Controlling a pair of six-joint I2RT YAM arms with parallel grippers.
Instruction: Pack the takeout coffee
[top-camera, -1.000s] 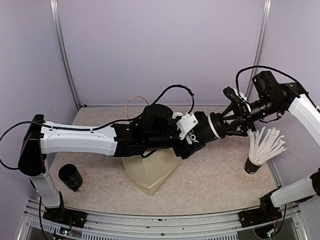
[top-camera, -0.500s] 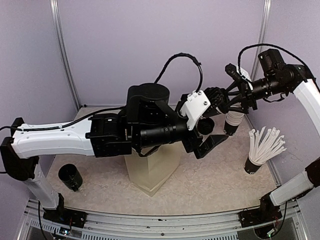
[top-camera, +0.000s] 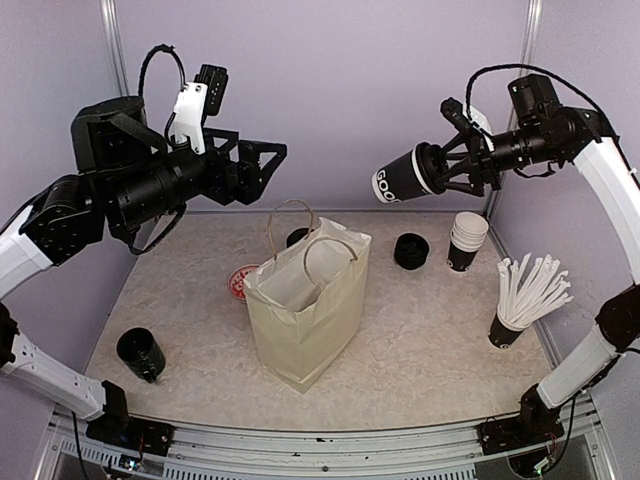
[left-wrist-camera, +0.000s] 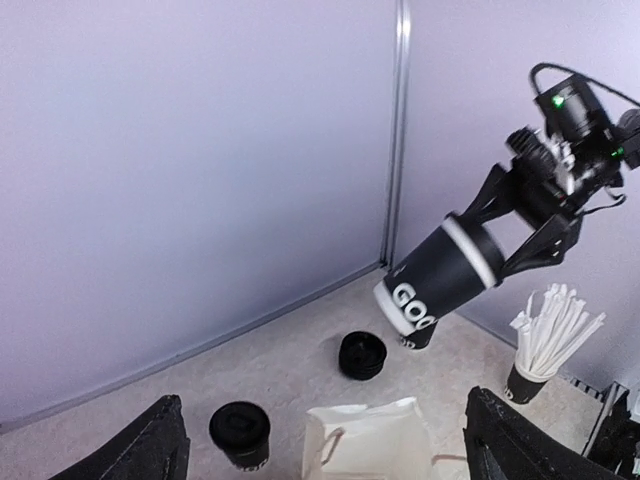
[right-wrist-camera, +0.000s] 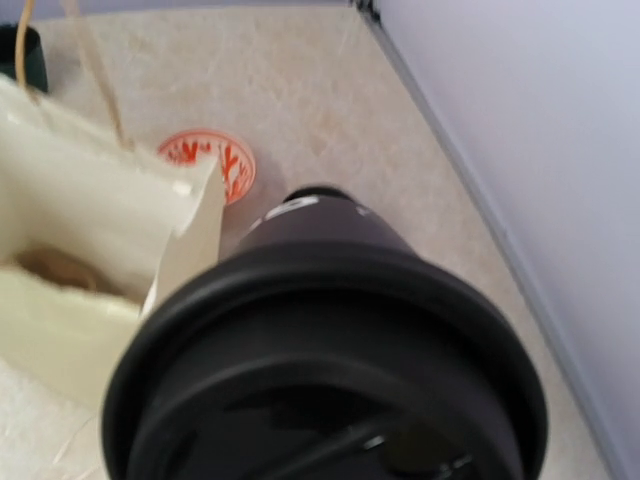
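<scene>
**Top view:** The right fingers (top-camera: 434, 172) clamp the lidded coffee cup (top-camera: 400, 180) sideways in mid-air, its base pointing away from them. The left fingers (top-camera: 262, 163) are spread wide and empty, well apart from the cup and high over the desk (top-camera: 420, 340). A paper bag (top-camera: 305, 300) stands open below and between both pairs.

**Left wrist:** The coffee cup (left-wrist-camera: 440, 275) hangs tilted beyond and above the parted left fingers.

**Right wrist:** The cup's black lid (right-wrist-camera: 330, 370) fills the view. The grip itself cannot be made out here. The paper bag (right-wrist-camera: 70, 240) sits beyond, to the left.
</scene>
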